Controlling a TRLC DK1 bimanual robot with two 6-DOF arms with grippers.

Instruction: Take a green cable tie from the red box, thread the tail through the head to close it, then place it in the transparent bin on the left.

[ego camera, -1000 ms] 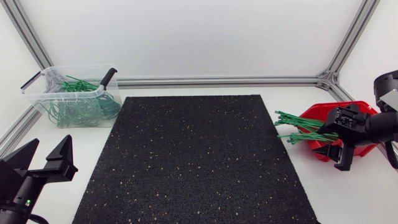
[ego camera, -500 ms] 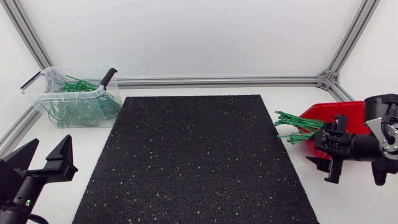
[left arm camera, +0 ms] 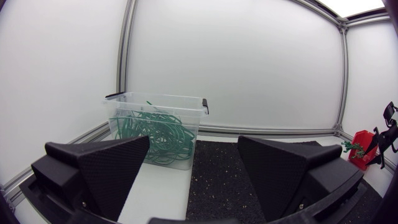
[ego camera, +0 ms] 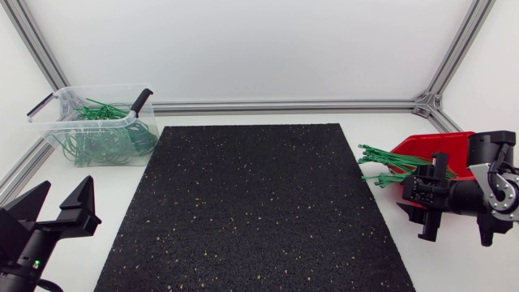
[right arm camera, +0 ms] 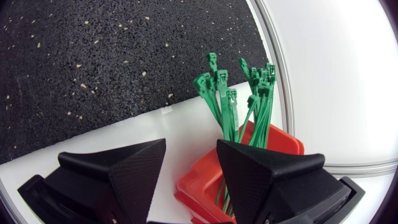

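Note:
The red box (ego camera: 442, 148) stands at the table's right edge, with a bundle of green cable ties (ego camera: 388, 167) sticking out of it toward the mat. My right gripper (ego camera: 431, 198) hovers over the box's near end, open. In the right wrist view the box's front lip (right arm camera: 202, 182) lies between the fingers of the right gripper (right arm camera: 189, 171), and the cable ties (right arm camera: 239, 102) fan out just ahead. The transparent bin (ego camera: 93, 126) at the back left holds several green ties. My left gripper (ego camera: 53, 207) rests open at the front left, its left gripper (left arm camera: 193, 171) view facing the bin (left arm camera: 155, 130).
A black speckled mat (ego camera: 251, 203) covers the table's middle. Aluminium frame rails (ego camera: 284, 105) run along the back edge and corners. White tabletop shows between the mat and the red box.
My right gripper has turned a little and come down at the red box's near end, and its fingers have drawn closer together. The left arm is unchanged.

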